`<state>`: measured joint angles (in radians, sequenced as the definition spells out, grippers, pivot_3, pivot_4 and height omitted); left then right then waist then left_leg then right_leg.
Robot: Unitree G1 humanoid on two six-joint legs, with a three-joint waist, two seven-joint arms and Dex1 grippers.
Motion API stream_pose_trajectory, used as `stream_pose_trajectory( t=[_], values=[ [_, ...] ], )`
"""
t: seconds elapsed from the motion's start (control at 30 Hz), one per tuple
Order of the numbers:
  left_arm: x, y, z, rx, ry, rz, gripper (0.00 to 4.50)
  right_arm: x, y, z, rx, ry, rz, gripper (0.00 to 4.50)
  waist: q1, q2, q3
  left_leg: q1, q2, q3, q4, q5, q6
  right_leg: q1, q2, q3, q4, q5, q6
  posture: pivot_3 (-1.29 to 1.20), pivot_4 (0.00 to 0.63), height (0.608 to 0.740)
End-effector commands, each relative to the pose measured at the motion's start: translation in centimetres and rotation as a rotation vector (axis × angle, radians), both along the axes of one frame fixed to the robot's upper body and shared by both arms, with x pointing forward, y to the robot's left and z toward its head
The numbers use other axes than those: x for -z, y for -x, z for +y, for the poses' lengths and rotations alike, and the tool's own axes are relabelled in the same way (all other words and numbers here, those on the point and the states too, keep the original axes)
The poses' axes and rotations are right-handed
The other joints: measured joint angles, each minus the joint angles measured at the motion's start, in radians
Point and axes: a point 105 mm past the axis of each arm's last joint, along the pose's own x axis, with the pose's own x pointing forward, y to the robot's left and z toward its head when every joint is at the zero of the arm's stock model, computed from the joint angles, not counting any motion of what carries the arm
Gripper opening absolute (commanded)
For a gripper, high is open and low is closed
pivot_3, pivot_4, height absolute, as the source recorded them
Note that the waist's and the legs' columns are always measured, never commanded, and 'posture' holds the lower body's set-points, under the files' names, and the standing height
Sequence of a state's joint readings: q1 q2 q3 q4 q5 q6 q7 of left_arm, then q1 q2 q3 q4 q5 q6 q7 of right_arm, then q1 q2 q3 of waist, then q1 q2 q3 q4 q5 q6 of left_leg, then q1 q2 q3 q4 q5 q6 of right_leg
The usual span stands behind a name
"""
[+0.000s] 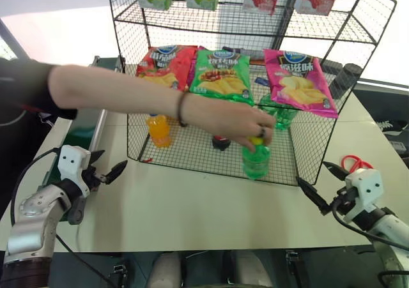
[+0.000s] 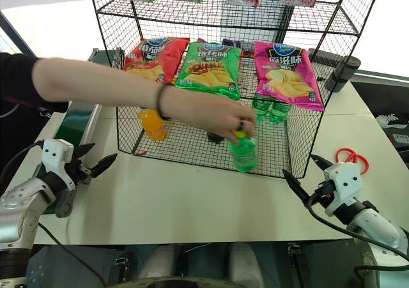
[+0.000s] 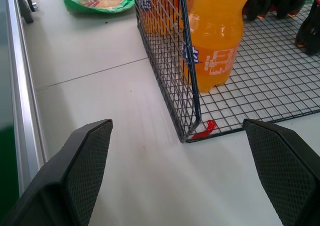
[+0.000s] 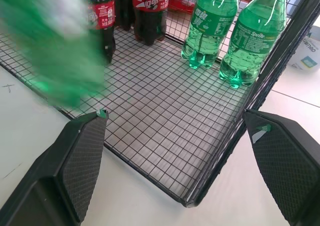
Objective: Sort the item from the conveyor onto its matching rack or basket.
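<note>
Bottle (image 1: 255,160) nr basket (image 1: 211,168) front edge

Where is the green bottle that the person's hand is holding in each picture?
Left eye view: green bottle at the black wire rack front edge, under the person's hand.
Right eye view: same bottle, front of rack.
Left wrist view: not in it.
Right wrist view: green blur.
Shared landmark: the rack's wire floor.

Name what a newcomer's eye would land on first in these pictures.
A person's arm stretches across from the left, the hand gripping a green bottle by its cap in the wire rack's bottom tier. Bright chip bags lie on the sloped shelf above, while both grippers wait open at the table's near corners.
</note>
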<state>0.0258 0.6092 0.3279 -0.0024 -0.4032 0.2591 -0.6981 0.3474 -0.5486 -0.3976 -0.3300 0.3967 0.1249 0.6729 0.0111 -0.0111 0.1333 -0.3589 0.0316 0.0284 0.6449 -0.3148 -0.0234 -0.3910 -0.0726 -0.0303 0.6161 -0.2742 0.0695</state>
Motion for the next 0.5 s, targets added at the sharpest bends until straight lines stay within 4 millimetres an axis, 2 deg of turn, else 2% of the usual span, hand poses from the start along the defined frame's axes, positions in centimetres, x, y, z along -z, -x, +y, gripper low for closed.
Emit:
stream_pose_trajectory(
  t=[0.03,0.23,0.5],
  values=[
    [-1.0,0.0,0.1,-0.009,-0.001,-0.042,4.45,-1.3,-0.3,0.4,-0.016,0.005,-0.052,4.50,0.000,0.000,0.000,0.000,0.000,0.000,0.000,0.000,0.000,0.000,0.000,0.000,0.000,0.000,0.000,0.00,0.150,0.740],
    [-1.1,0.0,-0.1,-0.007,0.011,-0.046,4.45,-1.3,-0.2,0.5,-0.022,0.006,-0.053,4.50,0.001,0.000,0.000,0.000,0.000,0.000,0.000,0.000,0.000,0.000,0.000,0.000,0.000,0.000,0.000,0.00,0.150,0.740],
    [-1.3,0.5,0.0,-0.019,0.036,-0.056,4.45,-1.3,-0.8,1.7,-0.051,-0.009,-0.063,4.50,-0.001,0.000,0.000,0.000,0.000,0.000,0.000,0.000,0.000,0.000,0.000,0.000,0.000,0.000,0.000,0.00,0.150,0.740]
  ],
)
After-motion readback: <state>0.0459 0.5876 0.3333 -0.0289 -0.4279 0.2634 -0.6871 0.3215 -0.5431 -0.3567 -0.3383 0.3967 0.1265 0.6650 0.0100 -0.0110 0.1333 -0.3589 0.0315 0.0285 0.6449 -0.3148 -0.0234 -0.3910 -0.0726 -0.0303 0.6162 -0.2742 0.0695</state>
